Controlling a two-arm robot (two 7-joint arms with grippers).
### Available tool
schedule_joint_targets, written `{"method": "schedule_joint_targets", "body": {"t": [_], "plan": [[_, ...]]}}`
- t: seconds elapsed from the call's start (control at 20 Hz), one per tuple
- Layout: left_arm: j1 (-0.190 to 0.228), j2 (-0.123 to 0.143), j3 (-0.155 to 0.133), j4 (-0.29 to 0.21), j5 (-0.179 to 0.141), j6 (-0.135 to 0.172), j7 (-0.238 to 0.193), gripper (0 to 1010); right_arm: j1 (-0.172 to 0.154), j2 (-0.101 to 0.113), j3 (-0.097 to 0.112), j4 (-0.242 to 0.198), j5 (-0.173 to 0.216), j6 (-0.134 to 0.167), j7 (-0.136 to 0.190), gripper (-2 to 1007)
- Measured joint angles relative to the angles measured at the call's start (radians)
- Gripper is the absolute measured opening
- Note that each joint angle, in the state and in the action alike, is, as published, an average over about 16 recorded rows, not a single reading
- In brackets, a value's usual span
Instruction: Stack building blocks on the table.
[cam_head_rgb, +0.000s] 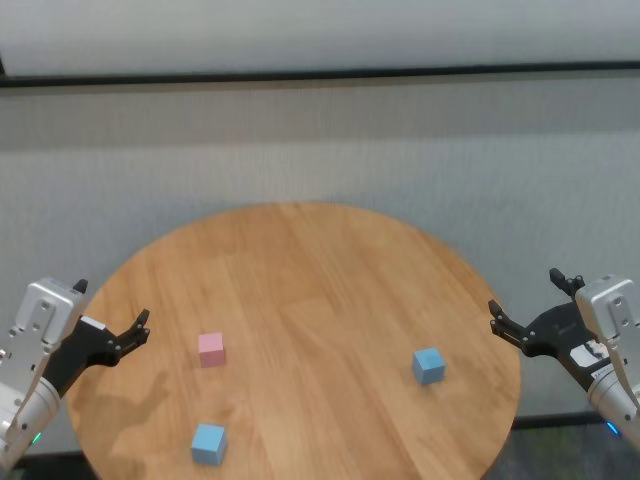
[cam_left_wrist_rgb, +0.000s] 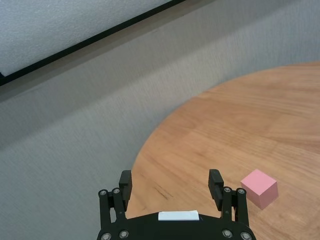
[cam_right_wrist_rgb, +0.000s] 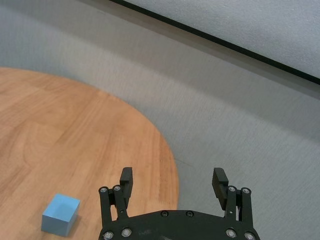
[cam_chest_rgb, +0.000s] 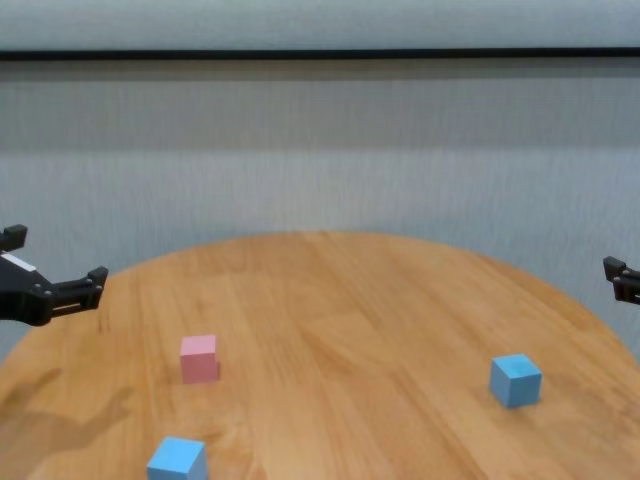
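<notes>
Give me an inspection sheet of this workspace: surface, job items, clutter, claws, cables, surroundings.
Surface: round wooden table.
Job's things: pink block left of centre; light blue block nearer the front edge; second light blue block on the right. All apart, none stacked.
Clutter: nothing seen.
Claws: left claw open at the table's left edge; right claw open at the right edge; both empty.
Cables: nothing seen.
Surroundings: grey wall with a dark strip.
</notes>
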Motion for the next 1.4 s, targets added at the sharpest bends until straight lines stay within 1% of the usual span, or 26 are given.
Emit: {"method": "schedule_joint_targets", "body": {"t": [1.2, 1.3, 1.4], "plan": [[0.0, 0.0, 0.0, 0.0, 0.0, 0.0, 0.0, 1003, 0.0, 0.0, 0.0, 0.0, 0.0, 0.0, 0.0, 1001], [0.0, 0.001, 0.0, 0.0, 0.001, -0.002, -0.004, 1003, 0.0, 0.0, 0.0, 0.0, 0.0, 0.0, 0.0, 1001], [0.001, 0.006, 0.0, 0.0, 0.001, -0.007, -0.018, 1003, 0.0, 0.0, 0.0, 0.0, 0.0, 0.0, 0.0, 1001]]}}
